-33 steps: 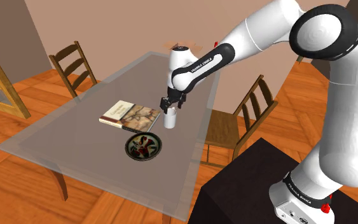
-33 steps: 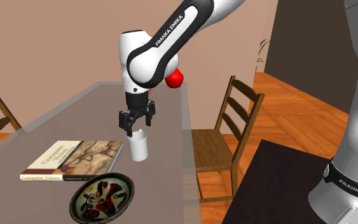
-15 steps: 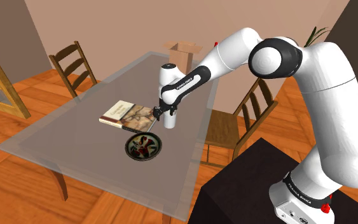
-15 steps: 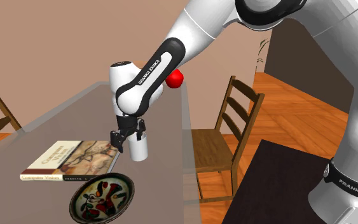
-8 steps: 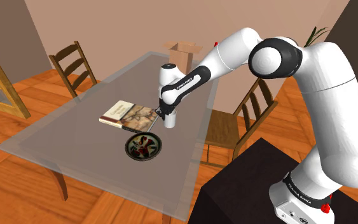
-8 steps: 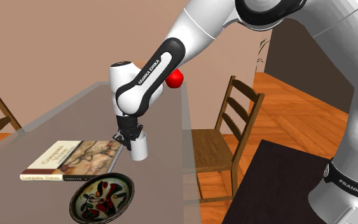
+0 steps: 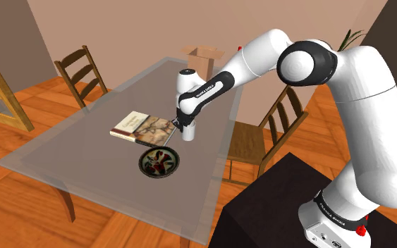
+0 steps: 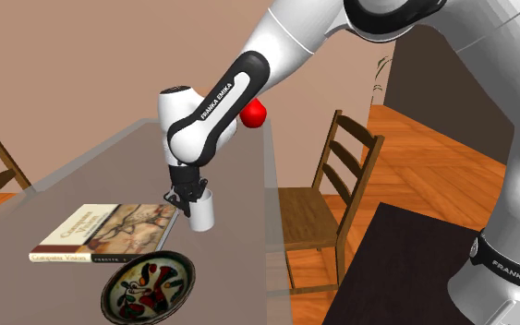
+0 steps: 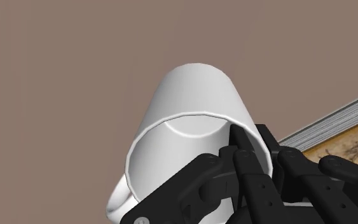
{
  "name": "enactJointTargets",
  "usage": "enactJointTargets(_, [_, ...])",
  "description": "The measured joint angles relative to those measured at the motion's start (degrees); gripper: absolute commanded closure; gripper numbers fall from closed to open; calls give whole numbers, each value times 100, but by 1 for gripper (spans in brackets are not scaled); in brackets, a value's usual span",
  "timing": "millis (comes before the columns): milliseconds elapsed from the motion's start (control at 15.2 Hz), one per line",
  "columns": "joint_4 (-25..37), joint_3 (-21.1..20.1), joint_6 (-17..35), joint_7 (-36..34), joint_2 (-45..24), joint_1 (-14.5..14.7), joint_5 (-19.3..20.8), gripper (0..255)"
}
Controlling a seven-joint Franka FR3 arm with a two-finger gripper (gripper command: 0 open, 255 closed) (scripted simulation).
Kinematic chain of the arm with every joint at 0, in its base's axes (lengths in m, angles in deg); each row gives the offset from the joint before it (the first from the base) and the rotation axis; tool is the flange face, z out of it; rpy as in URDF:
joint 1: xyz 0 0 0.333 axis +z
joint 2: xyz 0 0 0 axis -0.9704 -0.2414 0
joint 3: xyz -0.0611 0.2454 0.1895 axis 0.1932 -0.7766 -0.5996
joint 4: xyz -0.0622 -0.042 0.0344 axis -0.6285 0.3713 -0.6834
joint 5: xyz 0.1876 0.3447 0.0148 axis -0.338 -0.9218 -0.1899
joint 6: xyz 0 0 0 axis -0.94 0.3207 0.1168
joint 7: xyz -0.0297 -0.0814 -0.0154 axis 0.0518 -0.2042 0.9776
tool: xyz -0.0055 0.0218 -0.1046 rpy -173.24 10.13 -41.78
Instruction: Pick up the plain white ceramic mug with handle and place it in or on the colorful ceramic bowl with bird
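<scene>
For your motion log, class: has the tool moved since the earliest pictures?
Yes: the tool has dropped to the rim of the mug, nearer the book.

Your plain white mug (image 8: 202, 215) stands upright, mouth open to the top. The shallow bowl (image 8: 149, 284), dark-rimmed with red and green painting, lies flat near it, not touching.

A book (image 7: 144, 128) lies flat on the glassy tabletop (image 7: 70, 158). An open cardboard box (image 7: 202, 58) sits at the tabletop's far end. One wooden chair (image 7: 72, 58) stands beside the tabletop, and a second chair (image 7: 246, 141) stands across it.
</scene>
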Motion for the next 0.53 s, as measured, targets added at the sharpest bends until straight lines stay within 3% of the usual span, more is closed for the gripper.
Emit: enactJointTargets(528, [-69, -60, -351, 50, 425, -36, -62, 255])
